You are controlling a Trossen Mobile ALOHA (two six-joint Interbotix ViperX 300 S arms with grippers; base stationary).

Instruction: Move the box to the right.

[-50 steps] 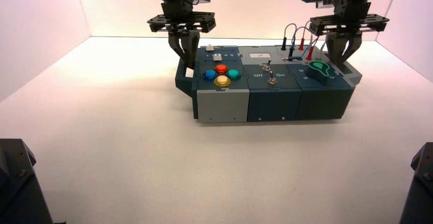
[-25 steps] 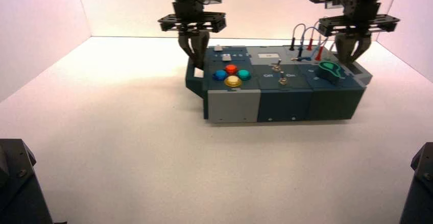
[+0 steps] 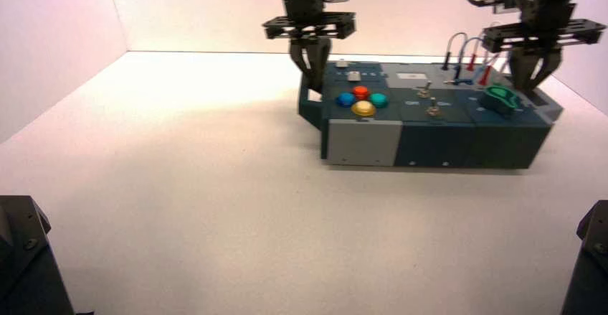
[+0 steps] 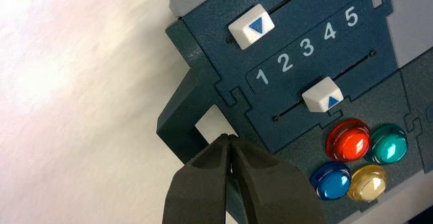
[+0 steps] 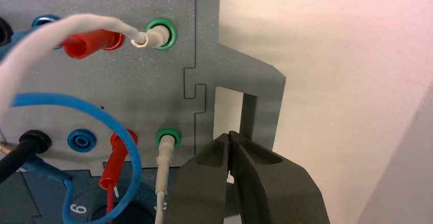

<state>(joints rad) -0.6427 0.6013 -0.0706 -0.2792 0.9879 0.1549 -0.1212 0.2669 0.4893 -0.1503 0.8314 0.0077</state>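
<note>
The box (image 3: 430, 146) lies right of centre at the back of the white floor, bearing four coloured buttons (image 3: 362, 100), toggle switches (image 3: 428, 89), looped wires (image 3: 466, 57) and a green knob (image 3: 500, 98). My left gripper (image 3: 313, 85) is shut, its tips poked down into the opening of the box's left end handle (image 4: 176, 117); the left wrist view shows the closed tips (image 4: 228, 138) at that hole, beside two white sliders (image 4: 250, 26). My right gripper (image 3: 529, 84) is shut too, its tips (image 5: 229, 134) in the opening of the grey right end handle (image 5: 260, 89).
Pale walls enclose the floor; the right wall (image 3: 584, 64) stands close to the box's right end. Open floor stretches left of and in front of the box. Dark arm bases sit at the bottom left corner (image 3: 21, 257) and the bottom right corner (image 3: 591, 257).
The box has slid to the right, carried along by both shut grippers hooked in its end handles. Both arms moved right with it.
</note>
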